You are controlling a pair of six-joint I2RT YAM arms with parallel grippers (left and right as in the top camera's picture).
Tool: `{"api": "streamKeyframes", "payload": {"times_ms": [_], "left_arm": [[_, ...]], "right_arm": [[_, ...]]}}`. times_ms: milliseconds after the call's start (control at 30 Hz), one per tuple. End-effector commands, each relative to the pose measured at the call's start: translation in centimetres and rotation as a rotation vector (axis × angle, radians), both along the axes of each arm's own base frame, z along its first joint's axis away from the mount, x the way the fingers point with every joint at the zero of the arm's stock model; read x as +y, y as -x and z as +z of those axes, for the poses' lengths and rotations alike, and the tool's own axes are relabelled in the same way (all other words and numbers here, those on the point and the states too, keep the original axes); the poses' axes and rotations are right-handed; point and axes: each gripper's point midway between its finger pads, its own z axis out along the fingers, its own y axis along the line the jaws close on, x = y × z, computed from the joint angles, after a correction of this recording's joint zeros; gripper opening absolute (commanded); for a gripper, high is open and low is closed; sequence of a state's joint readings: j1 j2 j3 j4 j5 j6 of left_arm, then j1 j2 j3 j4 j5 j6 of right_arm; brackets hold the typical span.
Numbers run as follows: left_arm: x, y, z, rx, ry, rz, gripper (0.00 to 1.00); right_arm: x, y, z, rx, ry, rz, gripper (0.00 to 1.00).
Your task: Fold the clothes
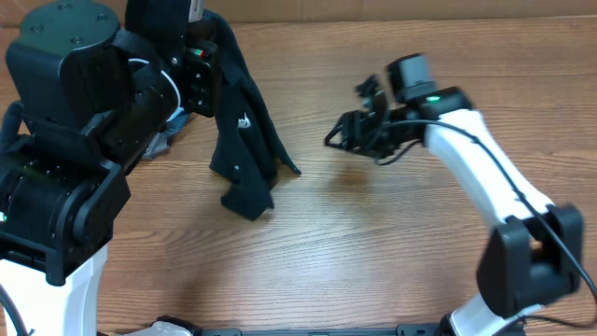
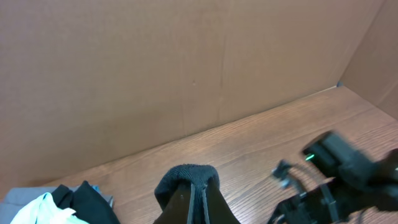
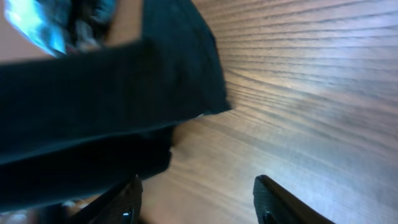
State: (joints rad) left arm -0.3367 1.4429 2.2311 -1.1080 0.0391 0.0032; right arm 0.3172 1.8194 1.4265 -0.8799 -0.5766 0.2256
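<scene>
The dark navy T-shirt (image 1: 241,131) with a small white logo hangs from my left gripper (image 1: 207,51) at the back left, its lower end loose over the table. In the left wrist view my left gripper (image 2: 198,194) is shut on a fold of the T-shirt (image 2: 186,177). My right gripper (image 1: 338,135) is open and empty, a short way right of the hanging cloth. In the right wrist view the open fingers (image 3: 196,199) frame bare wood, with the T-shirt (image 3: 112,93) just ahead on the left.
A pile of other garments, light blue and grey (image 2: 37,208), lies at the back left under the left arm (image 1: 163,140). A brown cardboard wall (image 2: 186,68) stands behind the wooden table (image 1: 392,243).
</scene>
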Motion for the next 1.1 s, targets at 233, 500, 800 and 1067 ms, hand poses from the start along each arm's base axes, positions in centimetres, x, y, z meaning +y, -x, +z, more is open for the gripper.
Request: {"api": "streamKeyframes", "payload": {"times_ms": [233,500,800,1067], "left_arm": [[0.4,0.1,1.3,-0.055,-0.011,0.022,0.04],[0.6,0.3,2.1,-0.083,-0.004,0.029,0.04],[0.8,0.6,3.2,-0.116,0.009,0.03,0.04],[0.8,0.8,3.5,-0.125,0.013,0.03,0.04]], "right_arm": [[4.4,-0.7,-1.3,-0.37,0.157,0.351,0.64],[6.0,1.3,-3.3,-0.371,0.258,0.438,0.63],[8.7,1.5,-4.9,-0.436,0.187,0.422,0.65],[9.8,0.3,-4.9,-0.5,0.165,0.354,0.37]]}}
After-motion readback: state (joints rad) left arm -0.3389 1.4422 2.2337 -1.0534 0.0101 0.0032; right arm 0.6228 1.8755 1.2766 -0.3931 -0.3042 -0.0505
